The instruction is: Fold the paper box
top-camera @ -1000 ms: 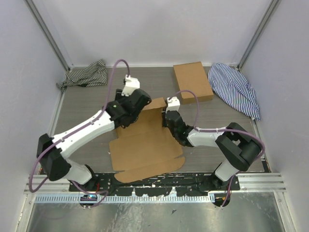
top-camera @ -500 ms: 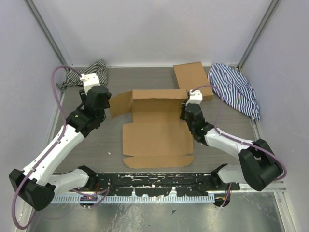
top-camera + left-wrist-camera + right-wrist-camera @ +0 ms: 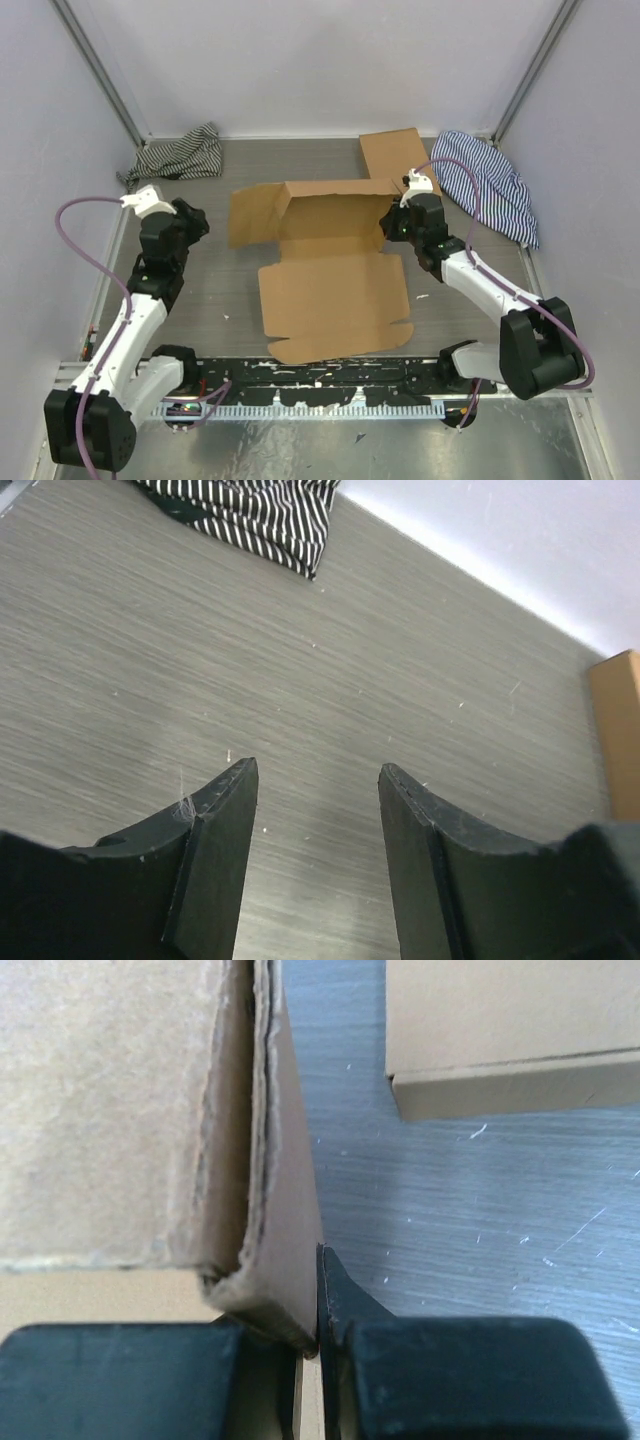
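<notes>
The paper box (image 3: 330, 285) is a large brown die-cut sheet lying at the table's middle, its far wall and side flaps raised. My right gripper (image 3: 396, 222) is shut on the doubled right side wall of the box (image 3: 265, 1210), which stands upright between the jaws. My left gripper (image 3: 190, 222) is open and empty over bare table at the left, well apart from the sheet's left flap (image 3: 250, 212). In the left wrist view its fingers (image 3: 215, 850) frame only grey table.
A smaller closed brown box (image 3: 398, 165) lies at the back right, also in the right wrist view (image 3: 510, 1040). A blue striped cloth (image 3: 490, 185) lies at the far right. A black striped cloth (image 3: 180, 155) lies at the back left, also in the left wrist view (image 3: 250, 515).
The left arm has drawn back left and away from the sheet, its gripper now empty. The right gripper moved right and back, holding the side wall. The sheet's far wall and flaps stand up.
</notes>
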Controlling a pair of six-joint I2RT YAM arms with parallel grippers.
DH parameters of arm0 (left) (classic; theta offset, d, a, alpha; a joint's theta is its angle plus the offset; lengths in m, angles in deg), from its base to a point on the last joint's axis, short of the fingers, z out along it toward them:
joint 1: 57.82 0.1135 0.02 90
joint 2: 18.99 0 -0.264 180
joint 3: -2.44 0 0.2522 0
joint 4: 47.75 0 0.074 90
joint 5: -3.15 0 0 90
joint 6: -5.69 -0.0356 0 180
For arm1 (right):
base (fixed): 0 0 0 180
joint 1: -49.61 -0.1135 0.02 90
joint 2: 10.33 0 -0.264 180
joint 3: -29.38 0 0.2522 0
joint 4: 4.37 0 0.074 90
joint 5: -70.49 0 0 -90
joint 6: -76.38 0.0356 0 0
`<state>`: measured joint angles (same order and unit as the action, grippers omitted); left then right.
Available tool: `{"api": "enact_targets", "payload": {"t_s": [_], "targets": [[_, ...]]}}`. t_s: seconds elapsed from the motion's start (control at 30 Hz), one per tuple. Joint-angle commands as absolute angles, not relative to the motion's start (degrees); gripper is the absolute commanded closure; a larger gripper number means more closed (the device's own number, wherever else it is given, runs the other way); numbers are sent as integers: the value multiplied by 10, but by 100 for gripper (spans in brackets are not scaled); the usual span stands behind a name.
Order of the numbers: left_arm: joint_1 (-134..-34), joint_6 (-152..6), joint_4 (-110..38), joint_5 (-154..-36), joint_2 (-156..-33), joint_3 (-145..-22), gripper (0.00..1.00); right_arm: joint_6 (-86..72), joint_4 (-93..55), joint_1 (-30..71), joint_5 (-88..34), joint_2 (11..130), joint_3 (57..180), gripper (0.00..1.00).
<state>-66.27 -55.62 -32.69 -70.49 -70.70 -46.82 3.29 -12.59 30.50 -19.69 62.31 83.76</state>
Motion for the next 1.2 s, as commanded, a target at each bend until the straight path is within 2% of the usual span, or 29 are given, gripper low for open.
{"api": "enact_targets", "payload": {"t_s": [0.0, 0.33, 0.63, 0.87, 1.17], "targets": [[-626, -508, -503, -775, -669, -415, 41, 32, -146, 320, -298, 610, 870, 93], [-608, -437, -693, -1034, -719, -358, 41, 21, -156, 323, -339, 613, 878, 93], [-608, -425, -625, -1201, -647, -358, 41, 23, -169, 325, -324, 630, 898, 93], [-616, -406, -588, -1246, -600, -342, 39, 29, -158, 325, -334, 655, 910, 93], [-688, -419, -595, -1241, -647, -354, 38, 33, -157, 325, -336, 658, 911, 93]]}}
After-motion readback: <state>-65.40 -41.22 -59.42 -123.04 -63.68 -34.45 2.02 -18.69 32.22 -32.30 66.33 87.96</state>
